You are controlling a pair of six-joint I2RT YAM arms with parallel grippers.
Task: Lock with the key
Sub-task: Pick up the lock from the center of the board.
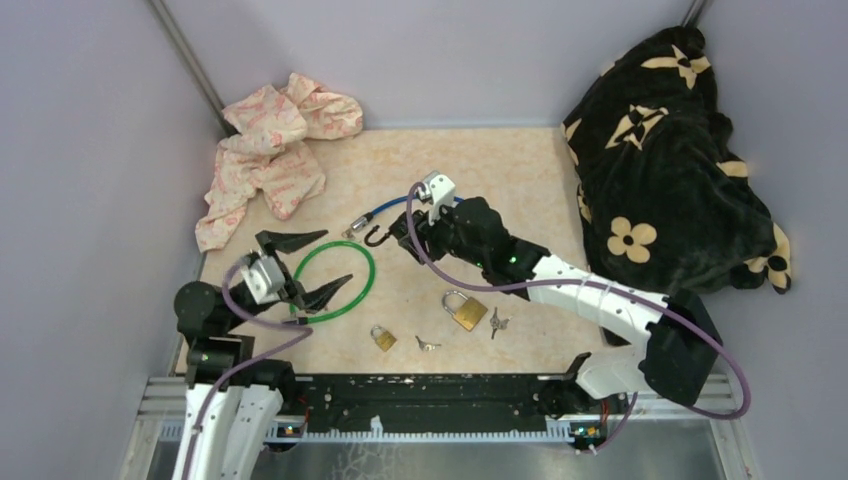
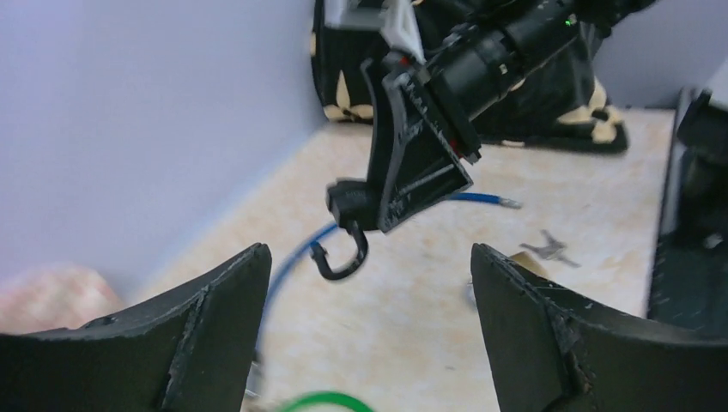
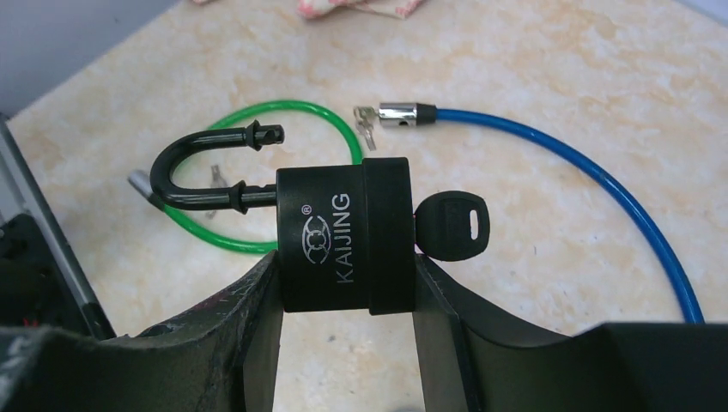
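The right gripper [image 3: 343,279] is clamped on the smooth, drum-shaped body of a black padlock [image 3: 343,236] stamped KAIJING, pinched between both fingers. The lock's long axis runs level across the right wrist view. The curved black shackle [image 3: 182,176] points left, sprung open with its notched free tip clear of the body. A black-headed key [image 3: 453,225] sticks out of the opposite end, its blade buried in the lock. From overhead, the lock sits mid-table with the shackle toward the left arm, its body mostly hidden by the fingers. The left gripper [image 1: 336,258] gapes wide, holding nothing, over a glossy green cable loop [image 1: 372,270]. A blue coated cable [image 3: 601,180] with a metal end lies on the mottled beige tabletop [image 1: 500,170].
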